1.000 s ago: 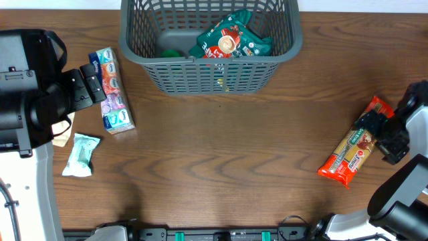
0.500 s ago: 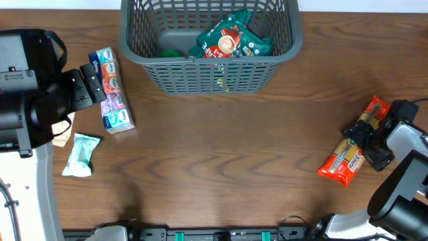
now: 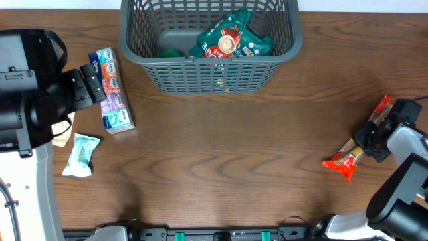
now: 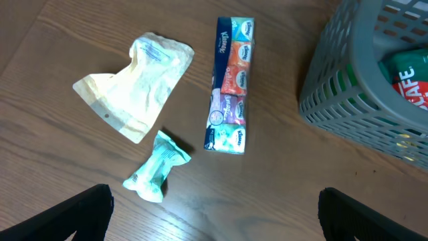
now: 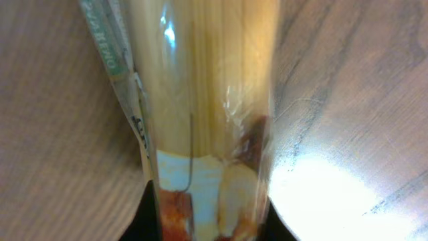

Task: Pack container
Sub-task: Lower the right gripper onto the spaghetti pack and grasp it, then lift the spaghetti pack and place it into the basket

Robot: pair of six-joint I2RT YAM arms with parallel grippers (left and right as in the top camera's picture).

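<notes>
While sitting midway along the counter's far edge, holds green-and-red packets [image 3: 231,41]: container [image 3: 210,70]. By the left edge, left gripper [image 4: 215,217], fingers spread wide, beside a tissue pack [image 3: 111,90]. By the right edge, right gripper [image 3: 372,137], fingers clamped on a spaghetti packet [image 3: 344,161] turned on its edge.

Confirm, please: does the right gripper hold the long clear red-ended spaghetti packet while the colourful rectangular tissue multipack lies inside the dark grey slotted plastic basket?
Not quite: the tissue multipack lies on the table beside the basket, outside it, as the left wrist view shows. The right gripper does hold the spaghetti packet.
</notes>
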